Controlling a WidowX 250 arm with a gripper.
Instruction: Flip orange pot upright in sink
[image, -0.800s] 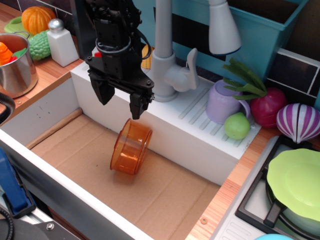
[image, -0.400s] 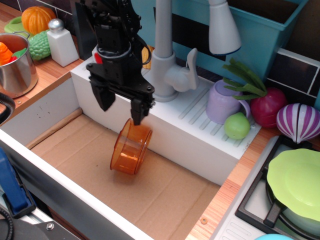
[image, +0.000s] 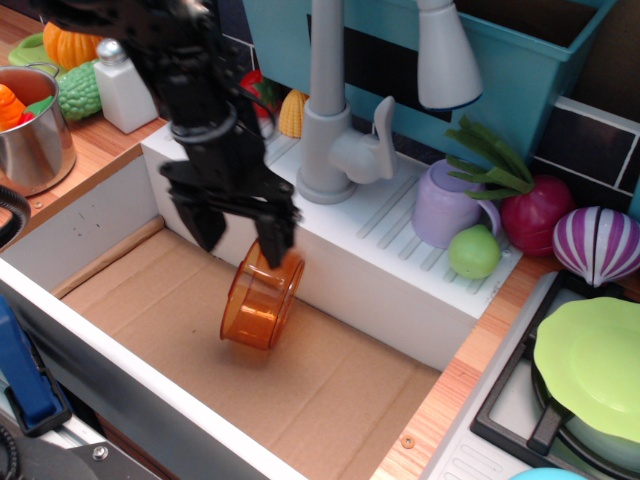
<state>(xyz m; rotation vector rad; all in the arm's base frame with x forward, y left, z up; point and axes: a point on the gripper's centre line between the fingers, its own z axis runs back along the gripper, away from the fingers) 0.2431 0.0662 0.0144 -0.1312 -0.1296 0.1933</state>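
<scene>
The orange pot (image: 260, 300) lies on its side on the brown cardboard floor of the white sink (image: 340, 390), its open mouth toward the front left, its top rim near the sink's back wall. My black gripper (image: 243, 238) hangs just above and slightly left of the pot, its jaws open. The right finger (image: 277, 240) reaches down to the pot's upper rim; the left finger (image: 208, 228) stands clear of it. Whether the right finger touches the rim I cannot tell. The grey faucet (image: 335, 110) stands behind.
A silver pot (image: 32, 135) with toy food, a salt shaker (image: 123, 85) and a pumpkin (image: 70, 38) sit at the left. A lilac mug (image: 447, 203), green fruit (image: 474, 251), onions (image: 598, 243) and a green plate (image: 592, 360) are at the right. A teal bin (image: 520, 60) is behind.
My gripper has come down and tilted, its fingers now lower, reaching the pot's upper rim. The pot has not moved.
</scene>
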